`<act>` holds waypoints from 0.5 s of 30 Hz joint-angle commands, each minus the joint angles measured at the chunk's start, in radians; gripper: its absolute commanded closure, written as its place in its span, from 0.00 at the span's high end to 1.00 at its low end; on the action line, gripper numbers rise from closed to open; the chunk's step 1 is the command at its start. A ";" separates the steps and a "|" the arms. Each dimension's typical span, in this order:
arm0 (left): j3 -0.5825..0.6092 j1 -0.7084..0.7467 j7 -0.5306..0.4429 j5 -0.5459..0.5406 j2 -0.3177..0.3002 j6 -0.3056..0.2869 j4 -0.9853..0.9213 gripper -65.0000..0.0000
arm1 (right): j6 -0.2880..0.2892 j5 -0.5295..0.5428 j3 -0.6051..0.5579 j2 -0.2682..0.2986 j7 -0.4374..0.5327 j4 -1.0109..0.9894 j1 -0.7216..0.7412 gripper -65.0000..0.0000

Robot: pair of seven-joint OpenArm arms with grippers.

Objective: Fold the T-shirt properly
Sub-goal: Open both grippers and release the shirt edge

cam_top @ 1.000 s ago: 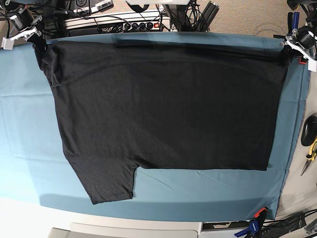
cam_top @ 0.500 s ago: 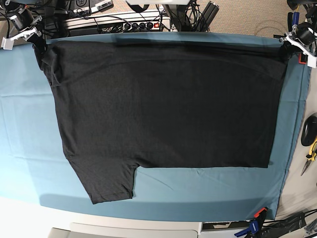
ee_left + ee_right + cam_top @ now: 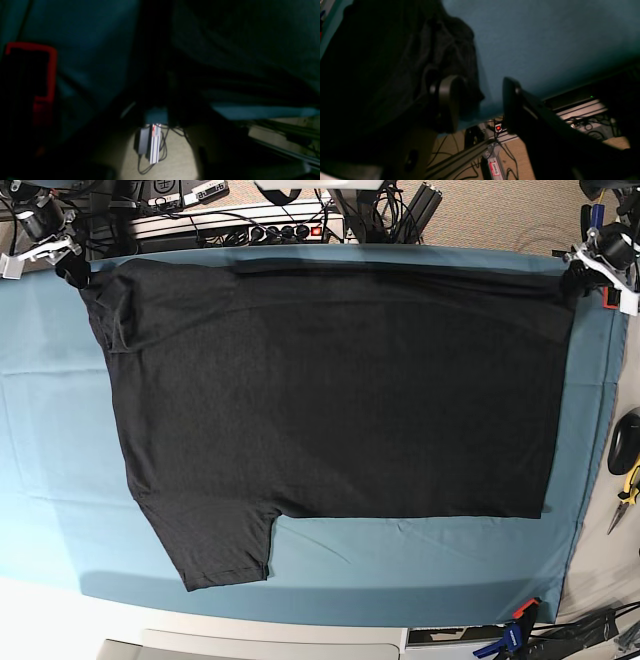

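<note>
The black T-shirt (image 3: 330, 390) lies spread flat, plain side up, on the teal table cloth (image 3: 50, 430), with one sleeve pointing to the near edge. At the far left corner, my right gripper (image 3: 478, 105) stands open. Bunched shirt fabric (image 3: 445, 50) lies beside one of its fingers (image 3: 447, 100), and nothing is pinched between them. The base view shows this gripper (image 3: 72, 268) at the shirt's shoulder corner. My left gripper (image 3: 575, 275) is at the shirt's far right corner. The left wrist view is dark and blurred; it shows shirt folds (image 3: 237, 50), and the fingers cannot be made out.
A red clamp (image 3: 45, 75) grips the cloth edge near the left gripper. A power strip and cables (image 3: 270, 230) lie beyond the far edge. Pliers (image 3: 628, 490) and a black object (image 3: 624, 442) sit to the right of the cloth. More clamps (image 3: 520, 620) are at the near right corner.
The right gripper has opened and let go of the shirt corner. Both arms have drawn slightly toward the far edge, and the shirt's far edge now lies flatter and farther back.
</note>
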 commanded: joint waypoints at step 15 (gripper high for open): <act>-0.090 0.018 0.015 -0.019 -0.004 -0.066 0.037 0.26 | 0.005 -0.063 0.110 0.025 0.114 0.015 0.027 0.43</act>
